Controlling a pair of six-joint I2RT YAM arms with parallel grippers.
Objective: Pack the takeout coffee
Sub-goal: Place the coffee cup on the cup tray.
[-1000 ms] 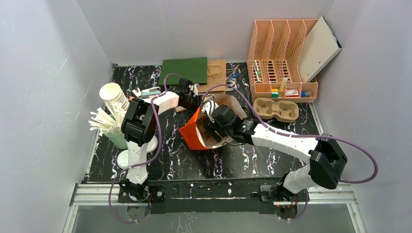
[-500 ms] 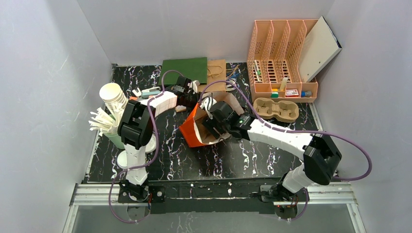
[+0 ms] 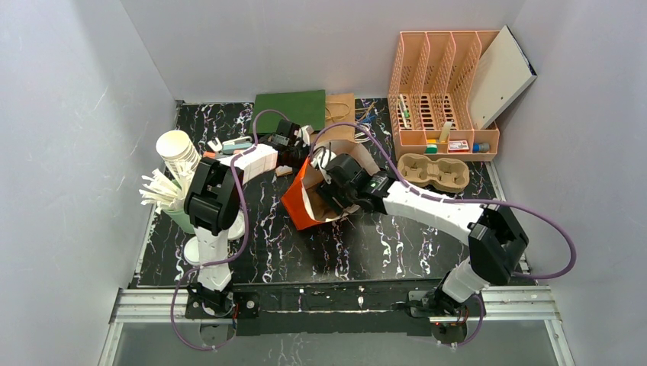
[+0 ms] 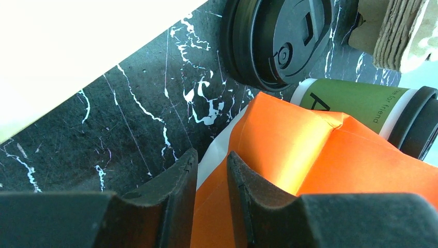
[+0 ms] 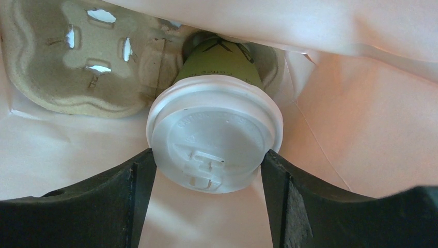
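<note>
The left gripper (image 4: 209,170) pinches the bag (image 4: 320,155) by its edge, the right gripper (image 5: 207,155) straddles a white-lidded cup (image 5: 214,139) in the tray (image 5: 67,67) inside, grip unclear, and the black-lidded cup (image 4: 356,101) stands upright just behind the bag.

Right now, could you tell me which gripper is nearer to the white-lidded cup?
Right. The right gripper flanks the white-lidded cup inside the orange bag; the left gripper pinches the bag's edge, outside it.

We see the bag (image 3: 294,207) mid-frame on the table (image 3: 381,245), with a cup (image 5: 214,135) in a tray (image 5: 62,82) inside it.
</note>
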